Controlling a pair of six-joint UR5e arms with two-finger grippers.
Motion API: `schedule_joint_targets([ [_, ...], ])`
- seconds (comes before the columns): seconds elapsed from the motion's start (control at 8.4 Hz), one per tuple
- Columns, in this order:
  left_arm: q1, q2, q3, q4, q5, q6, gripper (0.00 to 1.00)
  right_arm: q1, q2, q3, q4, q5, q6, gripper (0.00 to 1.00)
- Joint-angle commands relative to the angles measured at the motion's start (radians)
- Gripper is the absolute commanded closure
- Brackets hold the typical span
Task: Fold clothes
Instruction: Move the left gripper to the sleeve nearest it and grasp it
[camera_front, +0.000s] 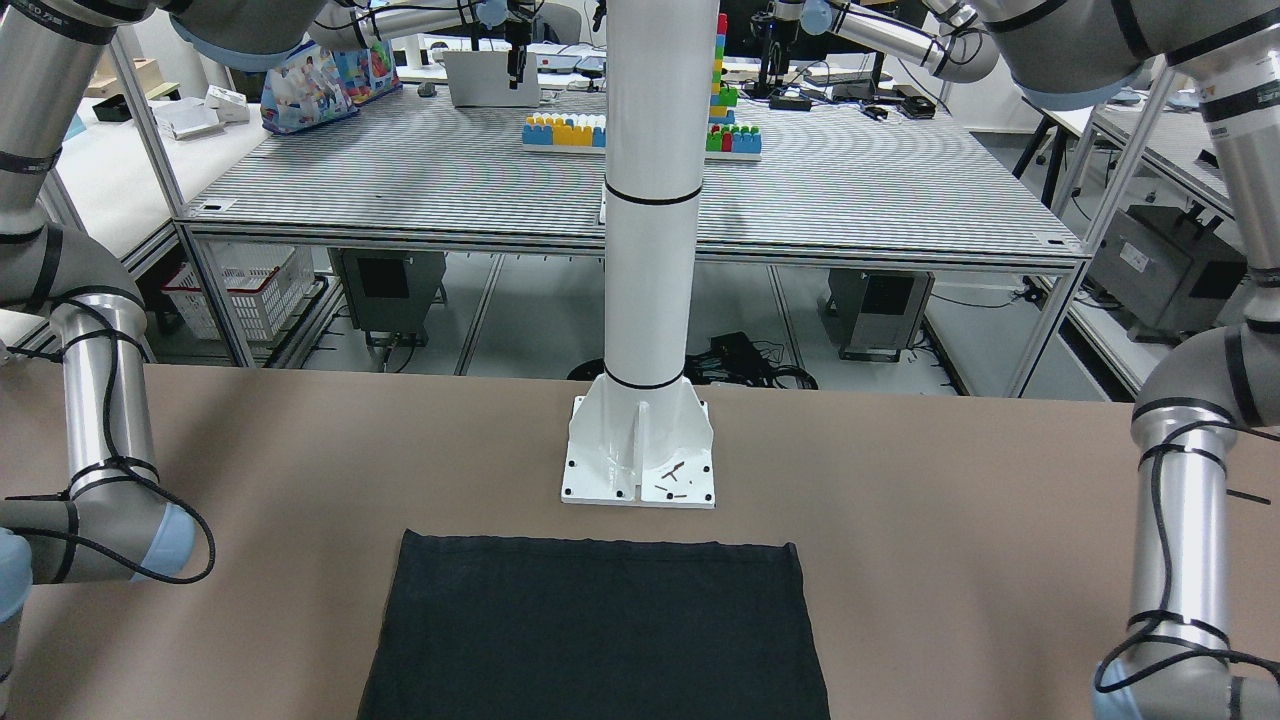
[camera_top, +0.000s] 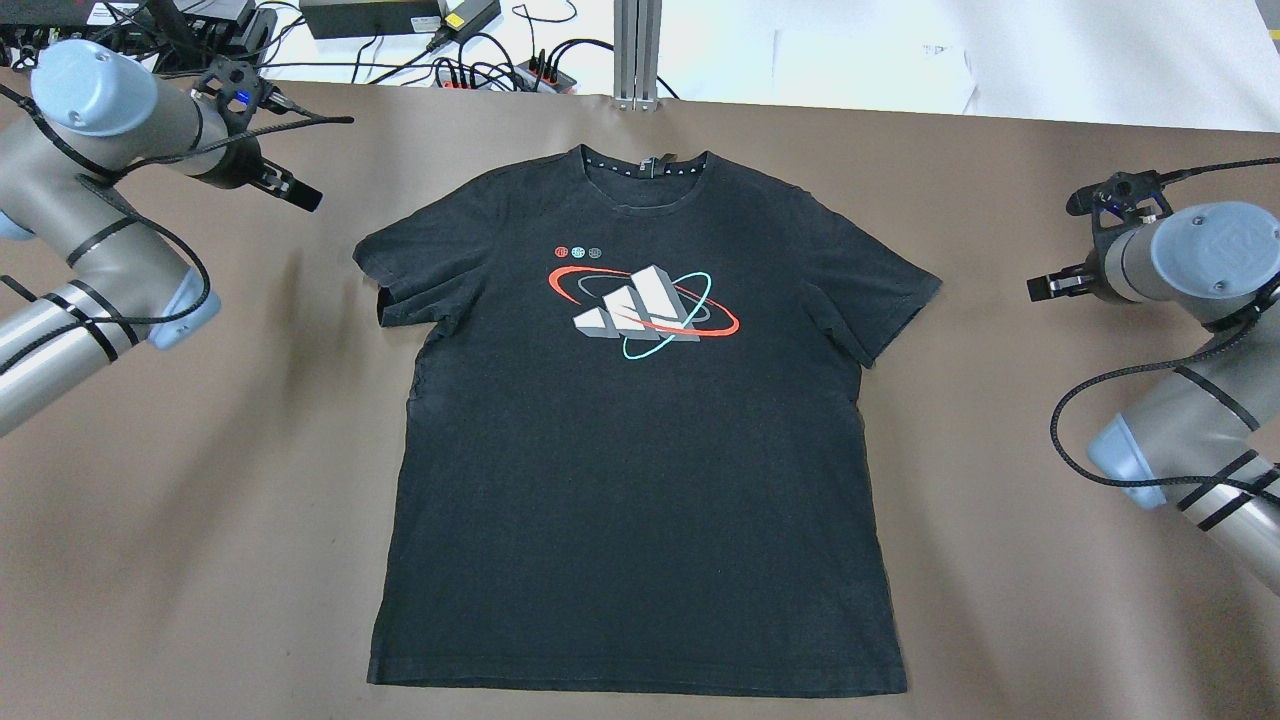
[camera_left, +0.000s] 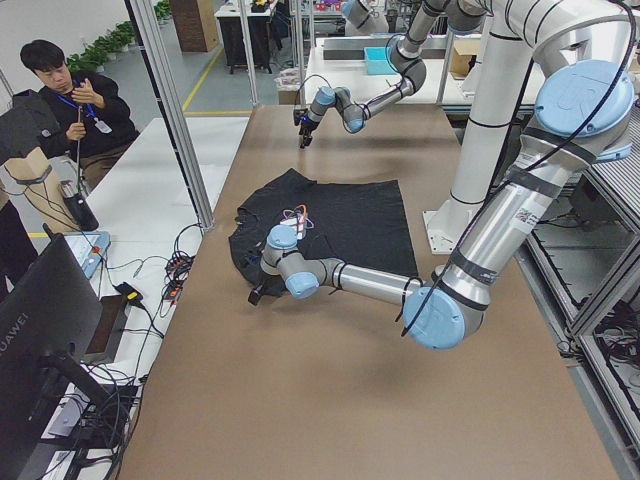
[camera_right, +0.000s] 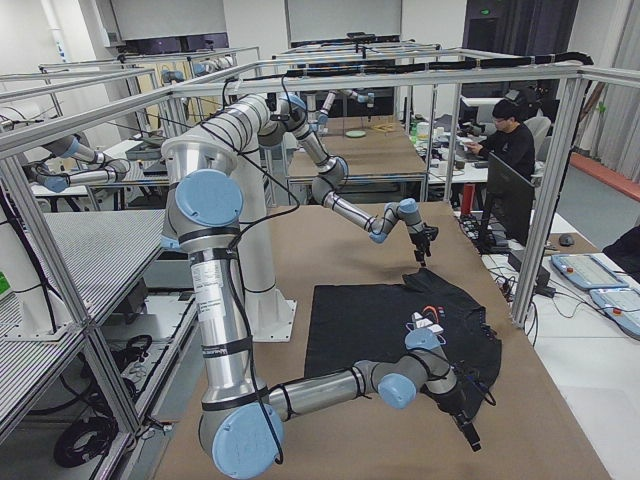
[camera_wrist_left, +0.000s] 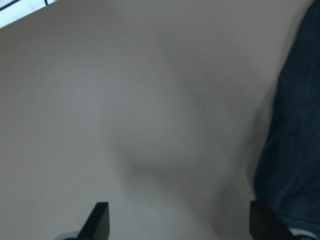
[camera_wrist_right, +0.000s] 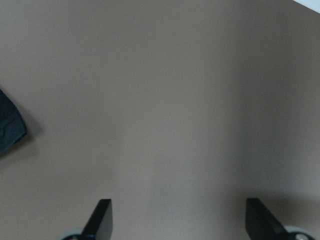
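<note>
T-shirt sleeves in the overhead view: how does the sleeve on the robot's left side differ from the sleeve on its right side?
The left-side sleeve is wrinkled and bunched at its hem; the right-side sleeve lies smooth. The left-side sleeve looks drawn in and shorter; the right-side sleeve spreads out to a clear corner. Both are black, short and lie on the brown table.

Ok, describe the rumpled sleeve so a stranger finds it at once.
On the brown table lies a black T-shirt, collar away from the robot. The sleeve on the robot's left side has a wavy, puckered hem, while the other sleeve lies smooth.
</note>
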Motion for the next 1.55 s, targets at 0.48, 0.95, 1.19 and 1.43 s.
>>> schedule_joint_targets([
  [0.48,0.021,-0.001,0.006,0.0,-0.037,-0.04,0.66,-0.006,0.002,0.0,-0.001,-0.002,0.001,0.06],
  [0.95,0.027,0.002,0.008,-0.002,-0.042,-0.039,1.0,-0.006,0.002,0.0,0.0,-0.002,-0.001,0.06],
  [1.19,0.025,0.002,0.0,-0.005,-0.075,-0.036,1.0,-0.007,0.002,0.001,0.0,-0.002,-0.001,0.06],
  [1.43,0.027,0.0,0.002,-0.006,-0.082,-0.028,0.45,-0.007,0.002,0.0,0.0,-0.002,-0.001,0.06],
])
